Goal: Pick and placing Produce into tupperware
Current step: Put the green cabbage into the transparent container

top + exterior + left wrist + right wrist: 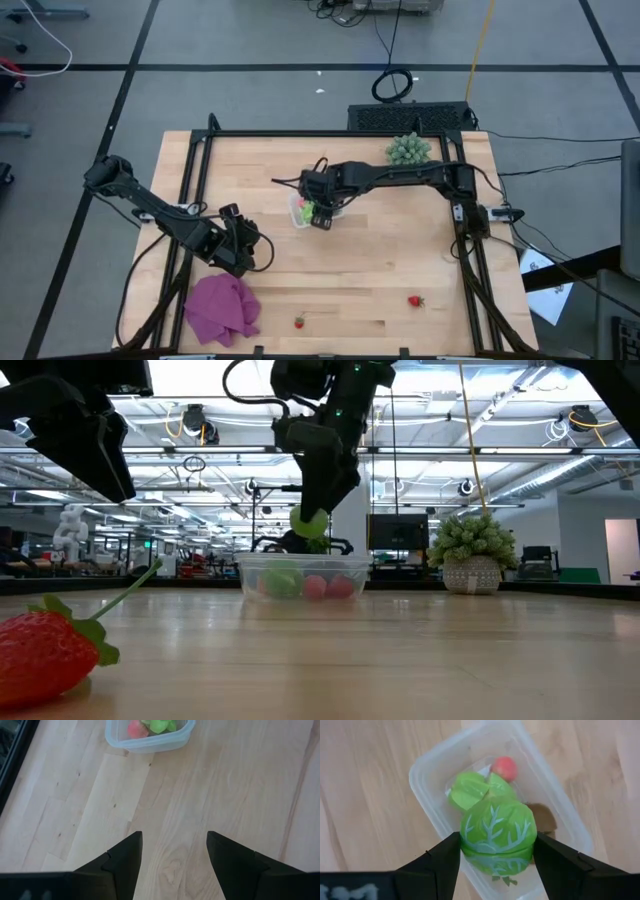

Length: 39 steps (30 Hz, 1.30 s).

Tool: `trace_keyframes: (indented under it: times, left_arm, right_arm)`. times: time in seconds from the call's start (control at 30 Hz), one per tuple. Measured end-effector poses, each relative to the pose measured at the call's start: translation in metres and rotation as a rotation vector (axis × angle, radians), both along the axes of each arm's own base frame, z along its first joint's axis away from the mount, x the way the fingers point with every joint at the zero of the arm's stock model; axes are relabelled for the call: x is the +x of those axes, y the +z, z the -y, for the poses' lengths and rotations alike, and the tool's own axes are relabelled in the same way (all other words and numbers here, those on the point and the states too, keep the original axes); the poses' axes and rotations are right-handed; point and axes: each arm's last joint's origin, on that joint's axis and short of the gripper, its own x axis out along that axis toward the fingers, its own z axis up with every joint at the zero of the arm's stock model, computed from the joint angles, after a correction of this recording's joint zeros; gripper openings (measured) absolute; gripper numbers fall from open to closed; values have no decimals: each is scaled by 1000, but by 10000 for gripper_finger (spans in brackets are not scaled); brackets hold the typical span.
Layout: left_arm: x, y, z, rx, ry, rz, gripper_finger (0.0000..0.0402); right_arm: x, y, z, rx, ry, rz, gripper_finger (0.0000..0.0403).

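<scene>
My right gripper is shut on a bright green, leafy produce piece just above the clear tupperware, near the table's middle. Inside the tupperware lie another green piece and a small pink-red piece. The low view shows the held piece above the tupperware's rim. Two small red strawberries lie near the table's front edge. My left gripper stands open over bare wood at the near left. My right gripper pinches the green piece by its two opposite sides between its two fingers. The fingers come from above, slanting down. The piece hangs clear of the table, over the tupperware's open top.
A purple cloth lies at the near left corner, close to my left arm. A spiky pale-green plant in a pot stands at the far edge. A black frame borders the table. Bare wood lies between the tupperware and the front strawberries.
</scene>
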Motion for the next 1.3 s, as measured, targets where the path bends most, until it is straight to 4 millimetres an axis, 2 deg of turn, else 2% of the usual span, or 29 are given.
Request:
trace_keyframes:
  times: [0.4,0.63,0.97,1.3]
  left_arm:
    - [0,0,0,5,2,5,227]
    - [0,0,0,7,4,8,227]
    - [0,0,0,11,4,10,227]
    - [0,0,0,11,4,10,227]
  right_arm:
    - [-11,-41,6,5,-13,-70,215]
    - [-11,-40,6,2,-6,-63,218]
    - [-11,-40,8,8,-30,-61,258]
    - [-12,-38,8,3,-16,-59,260]
